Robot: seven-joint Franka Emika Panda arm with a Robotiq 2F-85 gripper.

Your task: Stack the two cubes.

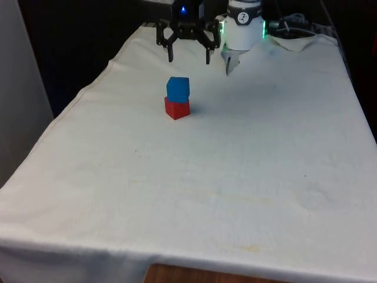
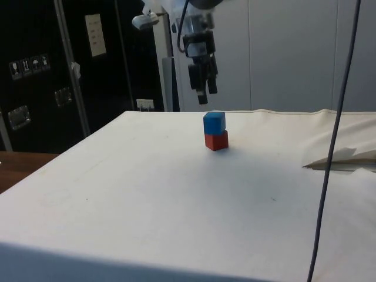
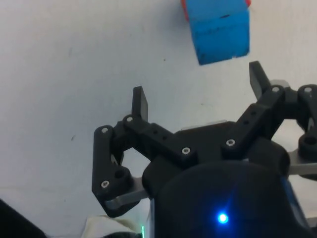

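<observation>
While the end effector (image 1: 188,58) is hanging empty with fingers spread apart, the blue cube (image 1: 178,88) is sitting on the red cube (image 1: 177,109), below and just toward the counter's (image 1: 247,171) near edge.

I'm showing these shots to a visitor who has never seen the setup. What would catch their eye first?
Most likely the blue cube sitting on the red cube, a small bright stack on the white cloth towards the table's far end. Next, the black gripper hanging open above and just behind the stack, holding nothing. In the side view the blue cube sits slightly askew on the red one.
</observation>
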